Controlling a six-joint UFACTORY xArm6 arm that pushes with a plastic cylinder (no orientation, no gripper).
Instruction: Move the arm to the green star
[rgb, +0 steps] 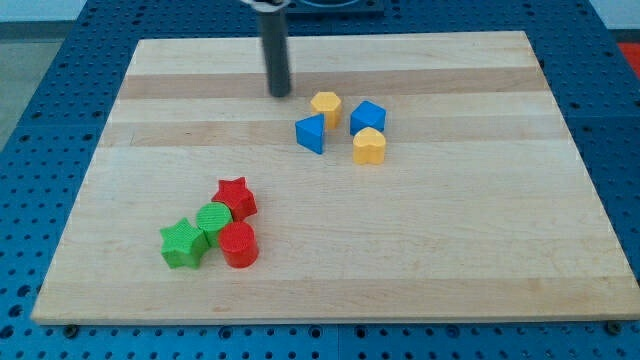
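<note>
The green star (183, 244) lies near the view's bottom left, at the left end of a tight cluster. It touches a green round block (214, 219). My tip (280, 94) is near the view's top centre, far up and to the right of the green star, just left of the yellow hexagon (325, 106).
A red star (236, 197) and a red cylinder (239, 245) sit in the same cluster as the green star. A blue triangular block (311, 133), a blue cube (367, 117) and a yellow heart (369, 146) lie right of my tip. The wooden board (450, 250) lies on a blue pegboard.
</note>
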